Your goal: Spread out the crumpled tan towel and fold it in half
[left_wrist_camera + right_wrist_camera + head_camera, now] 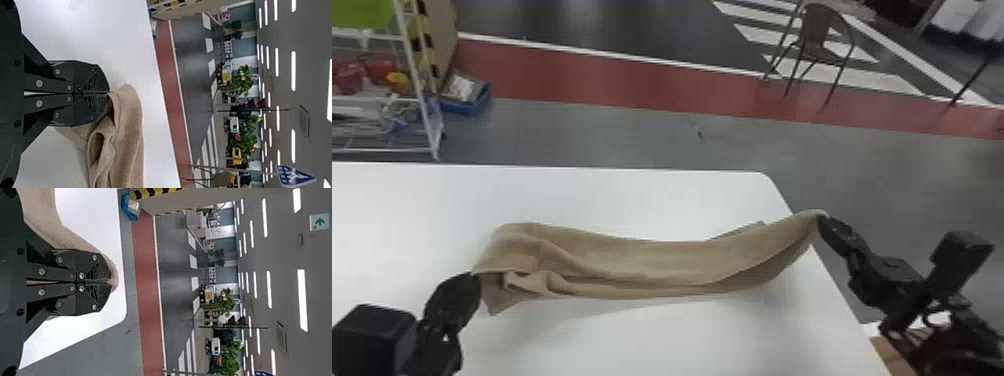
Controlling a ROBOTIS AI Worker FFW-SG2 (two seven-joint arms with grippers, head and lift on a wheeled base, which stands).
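Spreading seems in hand as the towel (652,260) is stretched mid-frame over the table (632,340), clenched by left fingers (453,297) lower left and right fingers (839,235) at right, careful lowering likely needed next.

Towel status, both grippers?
Left gripper shut on towel's near-left end; right gripper shut on its far-right corner. Towel stretched between them, folds bunched at left, not yet flat. Nothing seen blocking on table.
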